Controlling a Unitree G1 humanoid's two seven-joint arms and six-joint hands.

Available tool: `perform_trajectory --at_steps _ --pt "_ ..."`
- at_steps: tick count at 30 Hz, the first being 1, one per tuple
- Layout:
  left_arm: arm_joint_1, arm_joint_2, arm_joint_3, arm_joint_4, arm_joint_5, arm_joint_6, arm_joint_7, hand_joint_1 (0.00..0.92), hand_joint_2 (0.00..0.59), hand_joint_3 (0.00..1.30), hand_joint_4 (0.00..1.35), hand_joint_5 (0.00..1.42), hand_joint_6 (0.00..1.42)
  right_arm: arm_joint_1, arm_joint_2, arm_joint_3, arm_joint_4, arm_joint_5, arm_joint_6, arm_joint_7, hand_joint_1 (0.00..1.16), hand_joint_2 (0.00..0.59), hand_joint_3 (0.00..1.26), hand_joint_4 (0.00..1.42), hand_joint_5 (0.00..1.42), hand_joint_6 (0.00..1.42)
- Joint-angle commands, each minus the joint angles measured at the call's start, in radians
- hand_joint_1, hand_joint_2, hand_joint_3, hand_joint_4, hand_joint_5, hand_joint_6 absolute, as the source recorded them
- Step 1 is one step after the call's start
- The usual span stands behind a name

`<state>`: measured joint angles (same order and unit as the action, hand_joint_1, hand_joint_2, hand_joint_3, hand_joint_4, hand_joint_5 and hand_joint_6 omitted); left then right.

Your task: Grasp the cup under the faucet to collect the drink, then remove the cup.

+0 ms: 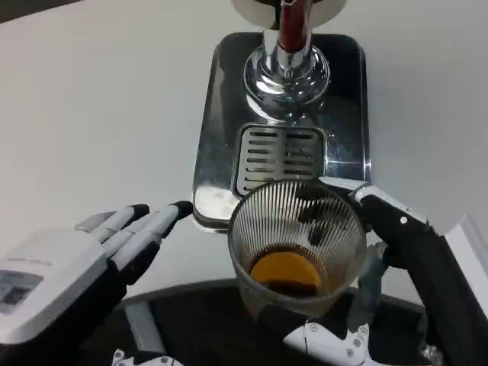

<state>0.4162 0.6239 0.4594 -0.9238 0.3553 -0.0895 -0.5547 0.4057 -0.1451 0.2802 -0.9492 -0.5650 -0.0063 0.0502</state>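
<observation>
A ribbed clear glass cup [296,248] with amber drink in its bottom is held by my right hand [396,259], whose fingers wrap it from the right and below. The cup hangs in front of the near edge of the shiny steel drip tray [213,137]. The chrome faucet [286,65] with a red tap handle stands at the tray's far end, above a slotted grate [278,156]. My left hand [107,248] hovers at the lower left with its fingers stretched toward the tray's near left corner, holding nothing.
White tabletop [99,114] lies all around the tray. A dark curved part of my body [198,320] runs along the bottom edge, under the cup.
</observation>
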Motion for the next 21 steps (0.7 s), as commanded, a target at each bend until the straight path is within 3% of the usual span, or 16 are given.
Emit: perform_trajectory --at_steps 1,21 --pt "0.016 -0.001 0.013 -0.012 -0.017 -0.021 -0.014 0.000 0.091 0.00 0.00 0.00 0.03 0.011 0.002 0.005 -0.039 0.005 -0.048 0.001 0.81 0.240 0.73 0.82 0.97 1.15" --pt "0.021 -0.003 0.037 -0.001 -0.027 -0.049 -0.015 0.000 0.090 0.00 0.00 0.00 0.01 0.013 -0.002 0.008 -0.044 0.003 -0.050 0.005 0.81 0.240 0.73 0.83 0.99 1.17"
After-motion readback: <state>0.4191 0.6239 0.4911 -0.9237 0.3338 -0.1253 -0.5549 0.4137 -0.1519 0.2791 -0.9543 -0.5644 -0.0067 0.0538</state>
